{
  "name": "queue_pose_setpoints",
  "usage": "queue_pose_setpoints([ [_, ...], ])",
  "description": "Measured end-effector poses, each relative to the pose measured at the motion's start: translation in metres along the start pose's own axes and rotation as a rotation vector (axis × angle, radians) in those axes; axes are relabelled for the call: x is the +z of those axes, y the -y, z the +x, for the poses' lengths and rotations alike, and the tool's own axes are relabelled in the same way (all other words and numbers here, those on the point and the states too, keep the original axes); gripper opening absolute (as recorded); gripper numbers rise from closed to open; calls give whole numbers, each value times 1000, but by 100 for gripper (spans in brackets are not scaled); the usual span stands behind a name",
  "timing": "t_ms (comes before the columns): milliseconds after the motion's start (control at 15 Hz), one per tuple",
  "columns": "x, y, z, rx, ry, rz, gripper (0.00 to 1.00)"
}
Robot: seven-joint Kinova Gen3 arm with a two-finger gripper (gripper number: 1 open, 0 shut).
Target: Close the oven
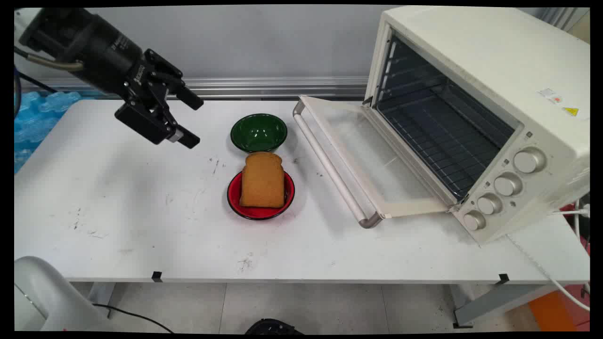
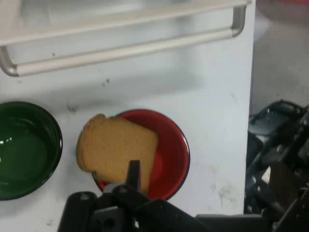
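A: Starting at the left, what is the gripper (image 1: 183,119) doing?

B: It hangs above the table (image 1: 118,212), tilted toward the right, with its two fingers spread apart and nothing between them. It touches nothing.

A: What is nearest to it?

B: The green bowl (image 1: 258,132), to its right, and just in front of that bowl a red bowl (image 1: 260,195) with a slice of toast (image 1: 262,180) lying across it. The toast sticks out past the red rim on the side toward the green bowl, and the two bowls sit just beside each other.

A: Does the hand view add anything?

B: It shows the green bowl (image 2: 26,150) holds nothing, and that the toast (image 2: 116,154) leans on the red bowl (image 2: 171,157) rather than lying flat inside. Only one finger (image 2: 133,175) shows there, so the spread of the fingers reads from the main view alone. The bar handle (image 2: 120,48) of the oven door runs across the top.

A: And further right?

B: A cream toaster oven (image 1: 480,113) stands at the right end of the table, its door (image 1: 372,160) folded down flat toward the bowls. Only the main view shows its wire rack (image 1: 438,136) inside and four knobs (image 1: 504,186) on the front panel. Between the gripper and the bowls the table is bare.
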Motion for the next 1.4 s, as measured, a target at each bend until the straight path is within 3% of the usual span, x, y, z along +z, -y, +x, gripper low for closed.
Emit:
queue_pose_setpoints([
  [333,2,1,3,-46,-53,1,100],
  [800,29,0,18,-75,-121,-17,100],
  [1400,93,6,22,-123,-105,-1,100],
])
